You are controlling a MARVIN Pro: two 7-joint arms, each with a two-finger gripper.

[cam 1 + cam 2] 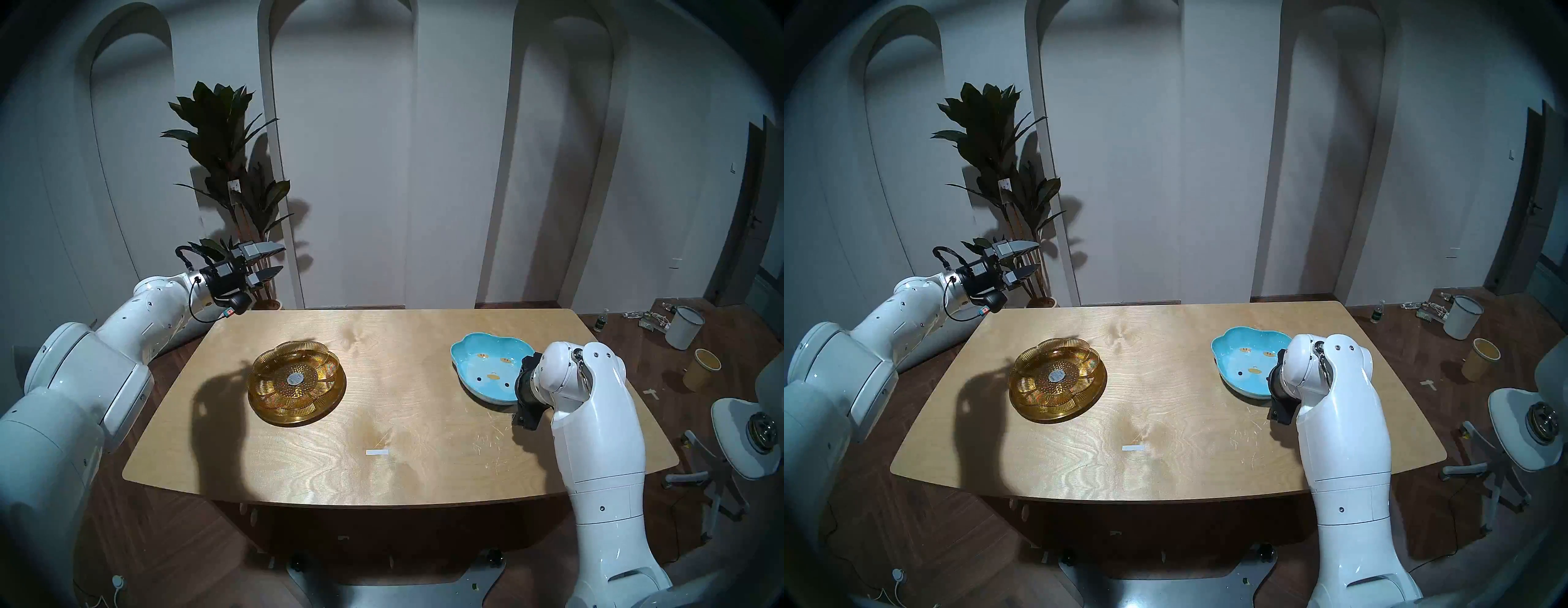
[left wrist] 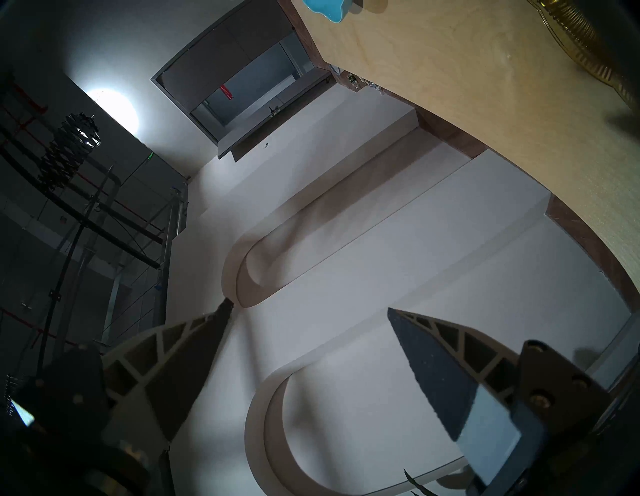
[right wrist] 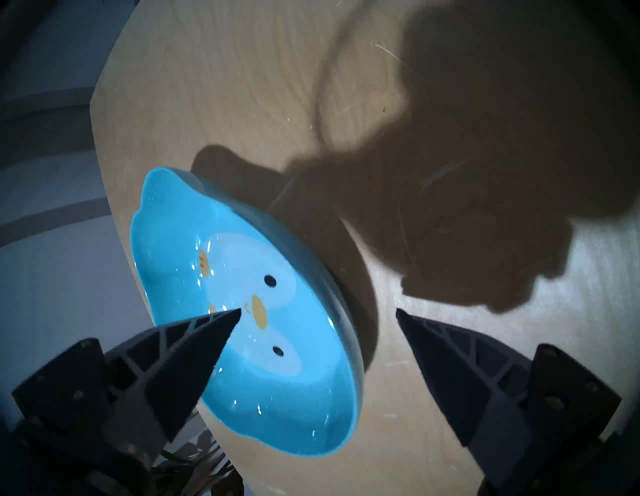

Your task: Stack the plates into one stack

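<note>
On the pale wooden worktop there are three plates. The amber see-through flower-shaped plate with a grey sticker in its middle sits on top of the round shiny gold metal plate, a bit nearer the left edge than the middle of the worktop. The light-blue shiny dish with wavy sides and yellow marks sits by itself near the right edge, well apart from the other two. The right gripper hangs just over the near side of the blue dish. Its fingers are spread wide open and hold nothing; one finger is over the inside of the dish and the other is over the bare wood beside it. The left gripper is up in the air past the far left corner of the worktop, pointing level. Its fingers are also wide open and empty. A small white strip lies near the front edge.
</note>
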